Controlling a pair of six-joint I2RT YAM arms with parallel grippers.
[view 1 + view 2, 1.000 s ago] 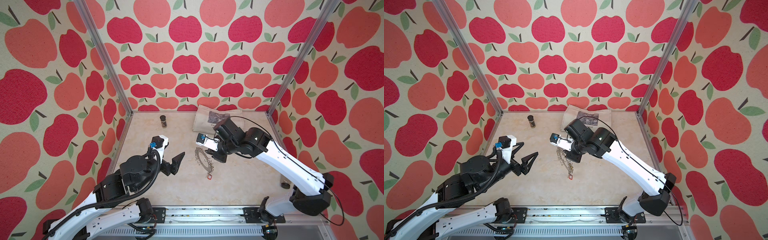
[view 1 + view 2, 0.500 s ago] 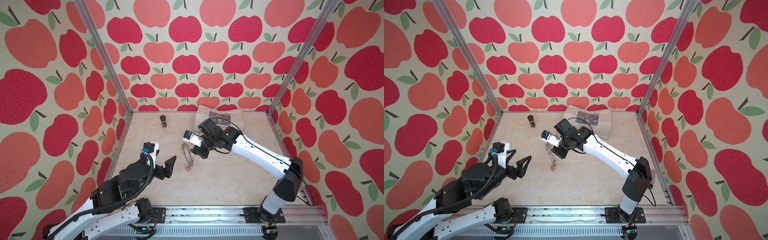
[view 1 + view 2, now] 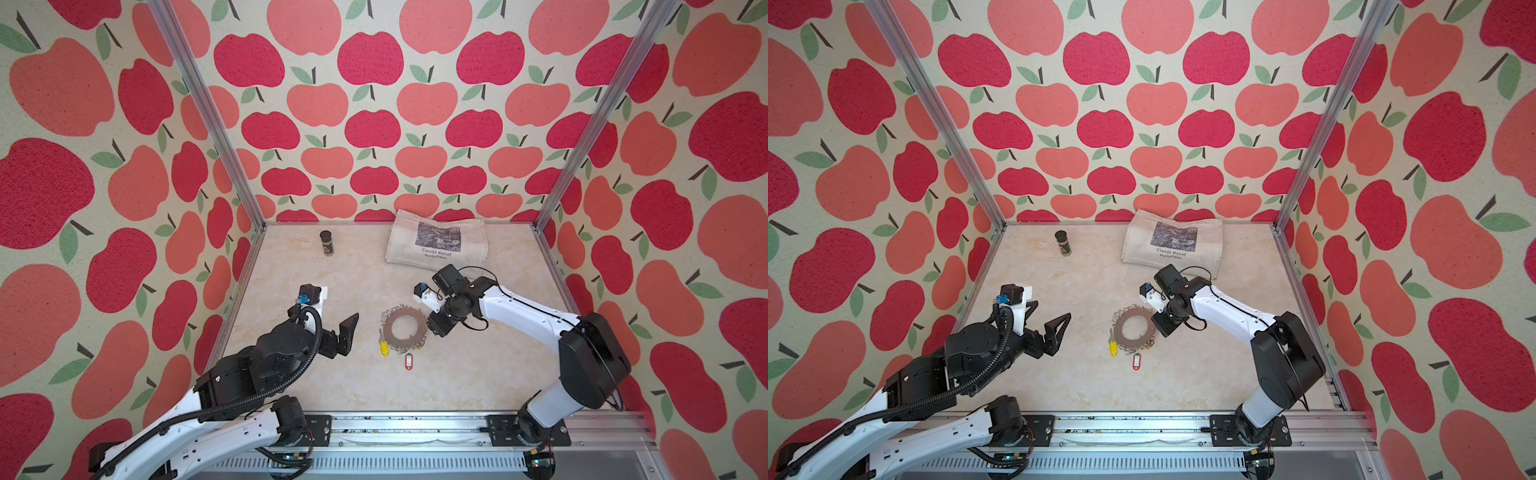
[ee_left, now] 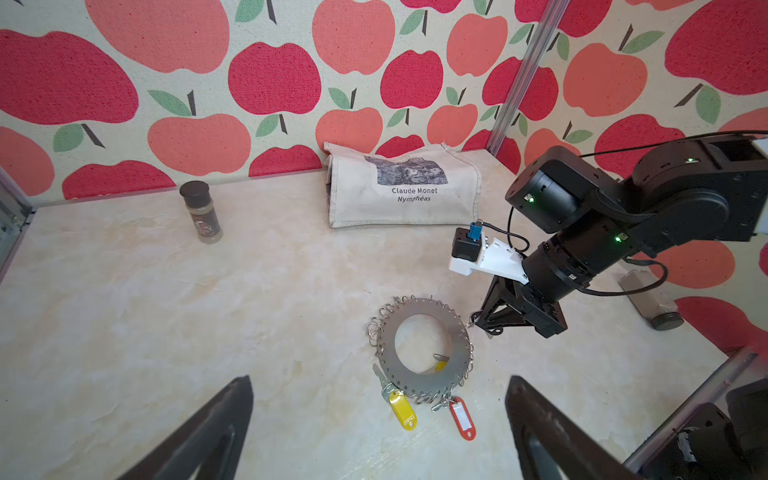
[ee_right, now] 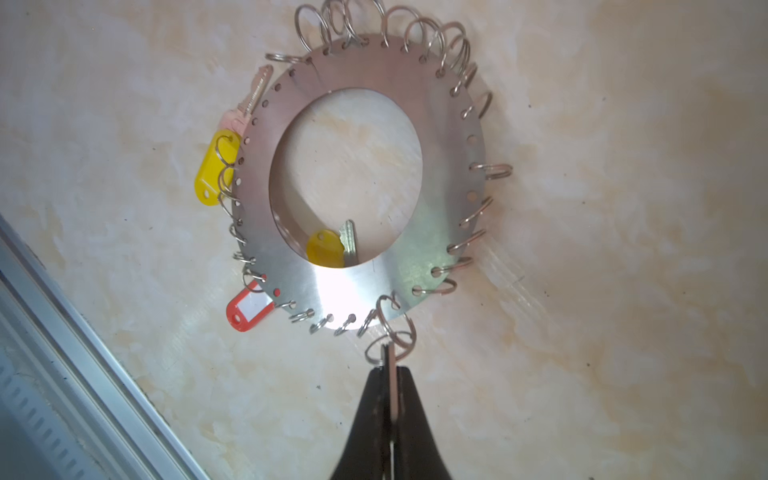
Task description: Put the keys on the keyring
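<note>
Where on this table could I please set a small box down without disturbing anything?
The broad front strip between the red tag and the rail is bare, as is the stretch between the jar and the left fingers. It is crowded around the keyring, where the right fingers pinch a key, with the bag just behind.

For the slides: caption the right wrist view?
Right tool shut on a thin pale piece beside a wire ring on the keyring's rim; red tag further along.
</note>
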